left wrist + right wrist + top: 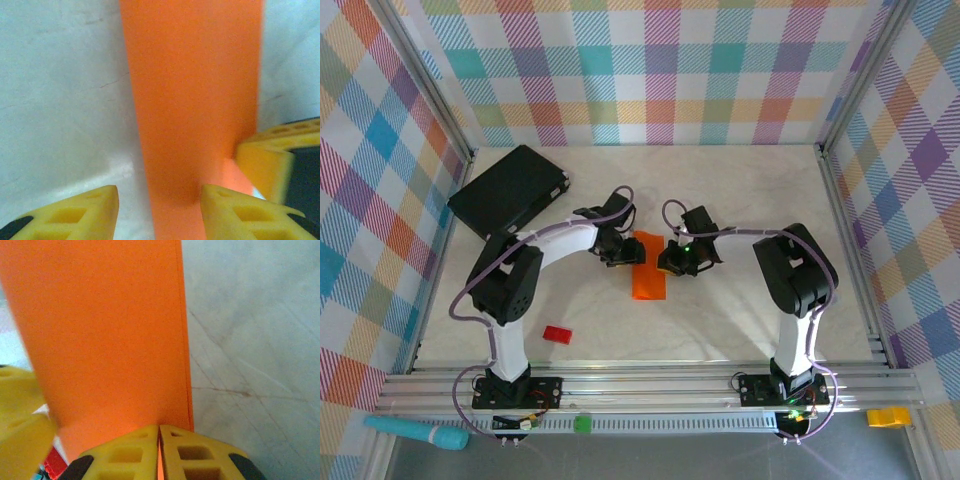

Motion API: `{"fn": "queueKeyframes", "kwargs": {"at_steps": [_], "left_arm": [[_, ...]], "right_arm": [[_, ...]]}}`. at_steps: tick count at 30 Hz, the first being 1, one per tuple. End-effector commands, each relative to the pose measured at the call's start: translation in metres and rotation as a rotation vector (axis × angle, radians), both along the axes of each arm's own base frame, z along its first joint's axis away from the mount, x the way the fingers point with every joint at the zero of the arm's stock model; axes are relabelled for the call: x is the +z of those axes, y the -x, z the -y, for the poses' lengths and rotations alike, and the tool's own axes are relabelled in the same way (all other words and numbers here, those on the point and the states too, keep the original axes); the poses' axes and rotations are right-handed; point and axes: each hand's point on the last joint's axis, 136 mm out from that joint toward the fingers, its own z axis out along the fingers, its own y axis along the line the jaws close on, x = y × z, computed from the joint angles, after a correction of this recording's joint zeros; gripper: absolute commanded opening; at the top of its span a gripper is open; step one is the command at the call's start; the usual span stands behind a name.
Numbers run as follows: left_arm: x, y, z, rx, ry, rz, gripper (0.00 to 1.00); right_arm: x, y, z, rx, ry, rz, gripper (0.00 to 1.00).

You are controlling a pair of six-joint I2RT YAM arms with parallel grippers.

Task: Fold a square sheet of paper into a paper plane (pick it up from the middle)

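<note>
Orange paper, mid-bench: the sheet of paper (648,268) lies as a narrow oblong strip between the two arms, long axis running away from the bases. We see straight long edges and no pointed nose, angled corner folds or wings.

Left fingers (82,215): spread apart and low over the middle of the strip's length. One yellow pad is over bare bench (60,100), the other is over the middle of the strip's width, and the paper's edge runs between them. They are released, gripping nothing that we can make out. From above they sit at the strip's left side.

Right fingers (192,457): clenched tip to tip at the strip's right edge, with a thin orange line showing in the seam. We judge they nip the paper's edge there. We cannot tell whether that edge is lifted off the bench.

Also on the bench are a black flat case (510,190) at far left and a small red block (557,334) near the left base. Both are well apart from the paper.

Progress, as a judgement: early. The square looks doubled lengthwise, so the centre crease is probably made or being pressed. Still to do are opening it out, turning the corners in for the nose, and folding the wings. No plane shape yet.
</note>
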Motion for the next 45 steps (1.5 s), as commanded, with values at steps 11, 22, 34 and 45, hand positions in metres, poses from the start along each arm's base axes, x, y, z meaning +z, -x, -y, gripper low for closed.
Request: {"fn": "queueKeyframes", "kwargs": {"at_steps": [11,22,34,45], "left_arm": [[0.034,0.022,0.05,0.039,0.308,-0.058,0.14],[-0.002,0.023,0.062,0.083,0.32,-0.136,0.0],[-0.033,0.017,0.049,0.128,0.254,-0.159,0.0],[-0.014,0.013,0.041,0.136,0.313,-0.111,0.0]], "right_arm": [[-0.076,0.048,0.053,0.055,0.299,-0.212,0.1],[-0.086,0.053,0.059,0.04,0.332,-0.246,0.08],[-0.093,0.061,0.07,0.038,0.389,-0.272,0.07],[-0.096,0.064,0.074,0.032,0.407,-0.282,0.07]]}}
